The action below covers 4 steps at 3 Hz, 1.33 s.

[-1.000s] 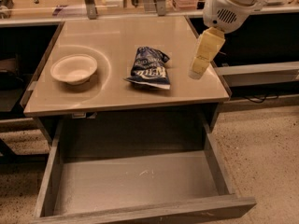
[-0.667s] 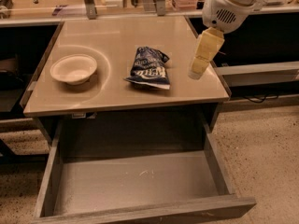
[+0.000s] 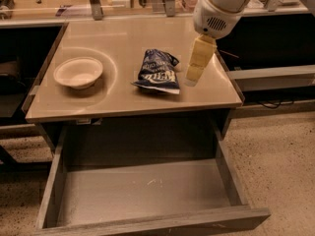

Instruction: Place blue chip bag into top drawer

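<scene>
The blue chip bag [image 3: 157,72] lies crumpled on the tan table top [image 3: 123,102], right of centre, with white lettering facing up. My gripper [image 3: 193,77] hangs from the white arm [image 3: 219,11] just to the right of the bag, its tip well above the table and a small gap away from the bag. It holds nothing that I can see. The top drawer [image 3: 142,191] is pulled fully out below the table's front edge; its flat grey bottom is bare except for a few small specks.
A shallow white bowl [image 3: 78,73] sits on the left of the table top. A counter with metal posts [image 3: 93,1] runs behind the table. Speckled floor [image 3: 280,166] lies to the right of the drawer.
My gripper has moved left, closer to the blue chip bag. The bag, bowl and drawer have not moved.
</scene>
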Motion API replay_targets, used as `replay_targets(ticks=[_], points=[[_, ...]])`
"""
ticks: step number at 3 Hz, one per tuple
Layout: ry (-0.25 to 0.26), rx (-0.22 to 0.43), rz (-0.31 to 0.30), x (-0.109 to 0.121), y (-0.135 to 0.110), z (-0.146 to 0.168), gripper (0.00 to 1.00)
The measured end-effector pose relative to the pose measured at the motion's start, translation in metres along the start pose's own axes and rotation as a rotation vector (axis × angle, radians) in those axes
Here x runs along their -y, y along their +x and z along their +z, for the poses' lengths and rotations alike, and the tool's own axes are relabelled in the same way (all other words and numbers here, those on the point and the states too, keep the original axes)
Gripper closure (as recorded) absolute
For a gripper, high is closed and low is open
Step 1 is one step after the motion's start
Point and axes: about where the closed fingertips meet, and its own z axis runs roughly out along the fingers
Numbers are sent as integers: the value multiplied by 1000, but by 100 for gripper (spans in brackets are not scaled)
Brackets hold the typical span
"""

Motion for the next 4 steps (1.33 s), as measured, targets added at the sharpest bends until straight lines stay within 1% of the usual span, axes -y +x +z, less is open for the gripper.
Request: replay_targets(ticks=[1, 2, 3, 4], points=[[-17, -10, -43, 11, -18, 20, 0], [-47, -35, -78, 41, -44, 56, 0], [-47, -35, -78, 41, -44, 56, 0], [-89, 13, -109, 37, -61, 80, 0]])
